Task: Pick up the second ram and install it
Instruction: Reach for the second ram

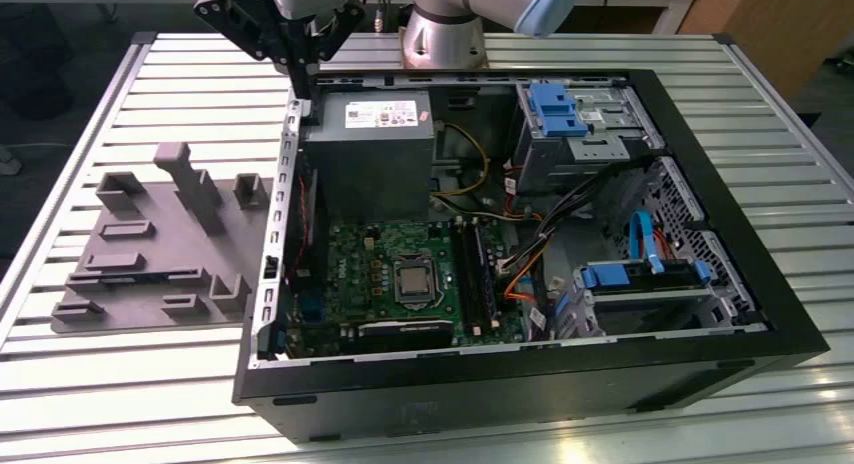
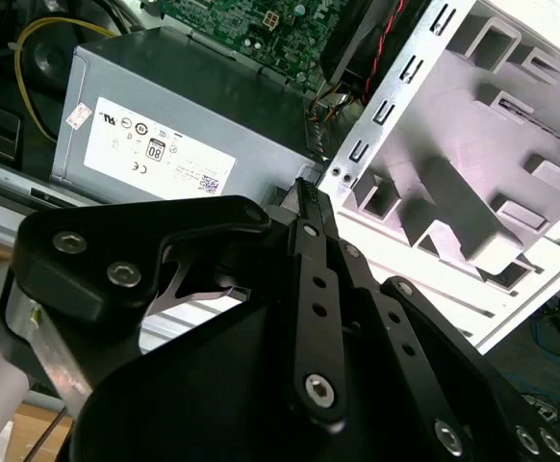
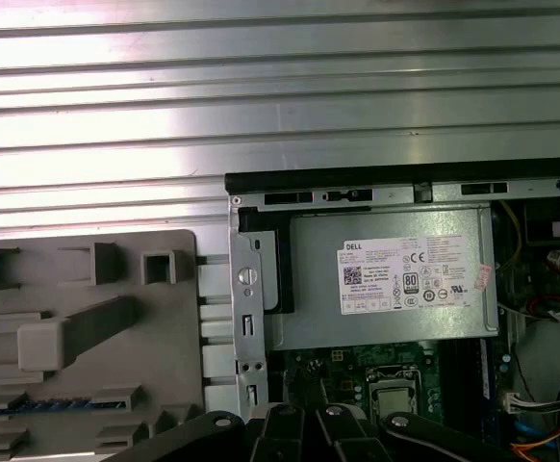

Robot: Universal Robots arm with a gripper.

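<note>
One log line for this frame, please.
hand: shut, empty | position: over case corner by power supply | second ram: in grey fixture, untouched

Slatted metal table (image 1: 134, 384) lies below the gripper (image 1: 303, 84) and spreads out around it, with bright glare on the slats. A wooden panel (image 1: 787, 29) stands well apart from the gripper, toward the exterior view's right, past the table edge.
</note>
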